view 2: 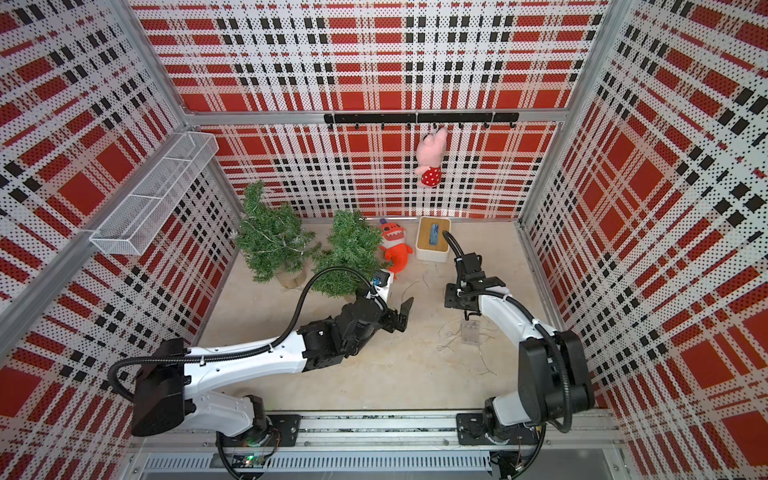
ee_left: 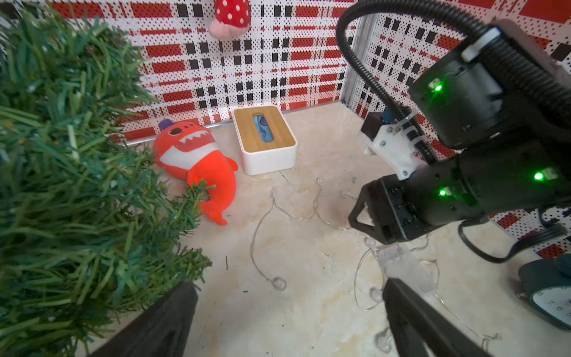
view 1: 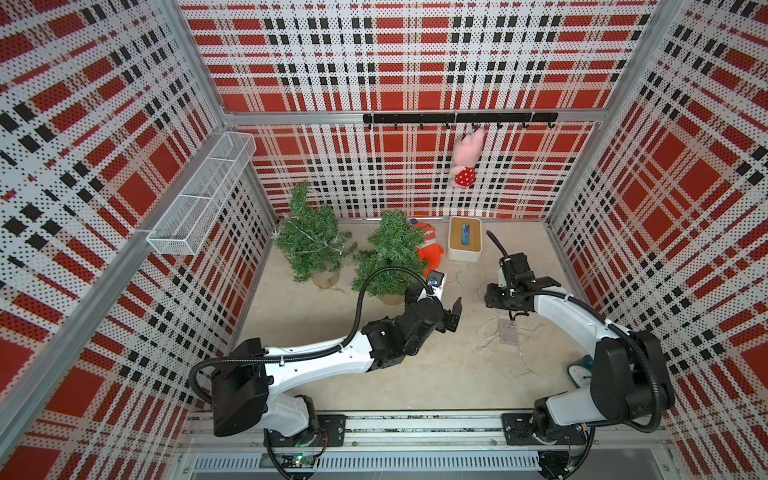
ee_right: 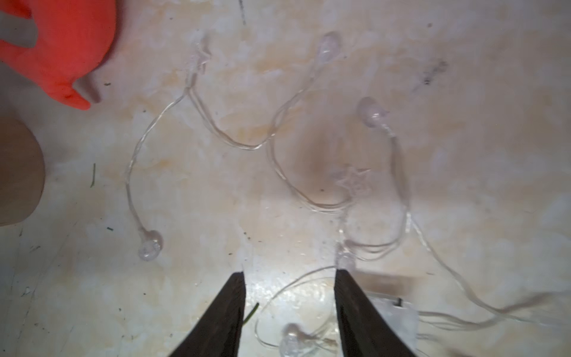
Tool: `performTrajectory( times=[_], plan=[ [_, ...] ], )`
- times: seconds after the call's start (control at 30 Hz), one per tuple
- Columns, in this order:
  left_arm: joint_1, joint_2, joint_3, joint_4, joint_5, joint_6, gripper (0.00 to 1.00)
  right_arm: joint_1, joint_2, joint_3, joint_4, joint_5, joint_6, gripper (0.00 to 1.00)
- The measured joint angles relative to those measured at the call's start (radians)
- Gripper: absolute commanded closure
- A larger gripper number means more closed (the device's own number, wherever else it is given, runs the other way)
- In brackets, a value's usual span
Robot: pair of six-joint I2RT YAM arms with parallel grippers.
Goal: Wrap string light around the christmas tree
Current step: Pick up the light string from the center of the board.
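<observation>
Right tool [ee_right: 289,273], jaws apart, over string light [ee_right: 247,145] on bench [ee_right: 463,92]; left tool [ee_left: 289,284] spread wide beside christmas tree [ee_left: 77,154].

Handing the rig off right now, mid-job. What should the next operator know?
Left gripper: open, empty, beside the nearer tree.
Right gripper: open, over the string light, one bulb between the jaws, nothing clamped.
String light and battery box: loose on the table.
Done: nothing on the nearer tree; the far tree shows pale strands already.
To do: grip the string, wrap the nearer tree.
</observation>
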Motion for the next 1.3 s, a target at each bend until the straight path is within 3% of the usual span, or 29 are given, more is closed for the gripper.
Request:
performTrajectory(
  times=[0.27, 0.37, 0.53, 0.67, 0.7, 0.8, 0.87, 1.1, 1.3],
  plan=[
    [0.113, -0.065, -0.081, -0.011, 0.034, -0.084, 0.08, 0.257, 0.204, 0.086, 0.113, -0.006, 0.078, 0.46],
    [0.124, -0.099, -0.100, -0.012, 0.046, -0.100, 0.08, 0.287, 0.274, 0.111, 0.126, 0.004, 0.086, 0.53],
    [0.124, -0.109, -0.107, -0.004, 0.077, -0.115, 0.09, 0.289, 0.351, 0.151, 0.132, 0.044, 0.075, 0.75],
    [0.123, -0.109, -0.107, 0.011, 0.093, -0.122, 0.09, 0.269, 0.404, 0.210, 0.121, 0.098, 0.045, 0.82],
    [0.122, -0.109, -0.107, 0.016, 0.098, -0.122, 0.09, 0.253, 0.409, 0.223, 0.119, 0.104, 0.039, 0.78],
    [0.120, -0.106, -0.107, 0.026, 0.105, -0.123, 0.09, 0.166, 0.386, 0.231, 0.111, 0.109, 0.011, 0.49],
    [0.115, -0.101, -0.108, 0.036, 0.106, -0.122, 0.09, 0.114, 0.333, 0.212, 0.095, 0.121, -0.003, 0.38],
    [0.082, -0.043, -0.113, 0.110, 0.130, -0.101, 0.08, -0.045, -0.040, 0.004, 0.008, 0.118, 0.017, 0.17],
    [0.055, 0.030, -0.099, 0.132, 0.167, -0.084, 0.08, -0.066, -0.085, -0.137, -0.050, 0.094, 0.055, 0.15]
  ],
)
